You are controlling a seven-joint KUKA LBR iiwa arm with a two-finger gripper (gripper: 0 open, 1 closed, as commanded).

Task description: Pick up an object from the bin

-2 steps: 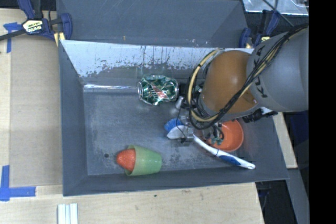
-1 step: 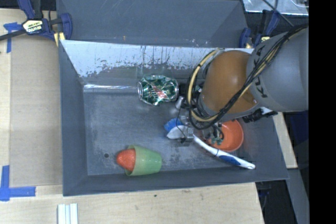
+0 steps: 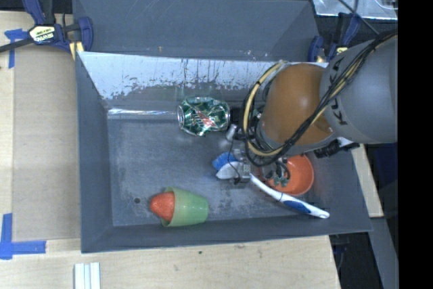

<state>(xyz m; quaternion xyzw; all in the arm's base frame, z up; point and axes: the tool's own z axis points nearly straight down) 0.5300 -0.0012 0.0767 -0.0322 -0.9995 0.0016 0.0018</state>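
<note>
Green cup (image 3: 188,208): lower left of pincer (image 3: 237,169), lying on its side
Crushed can (image 3: 202,116): upper left, apart
Blue-white toothbrush head: just left, judged the pick target
Pincer: set low beside that head; opening width cannot be told
Toothbrush (image 3: 291,200) handle: lower right, beside orange dish (image 3: 302,176)

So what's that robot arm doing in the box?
The robot arm's gripper is down in the grey bin, by the blue and white head of a toothbrush near the middle. An orange dish lies beside it. A crushed green can and a green cup sit farther off. I can't tell if it has grabbed anything.
</note>
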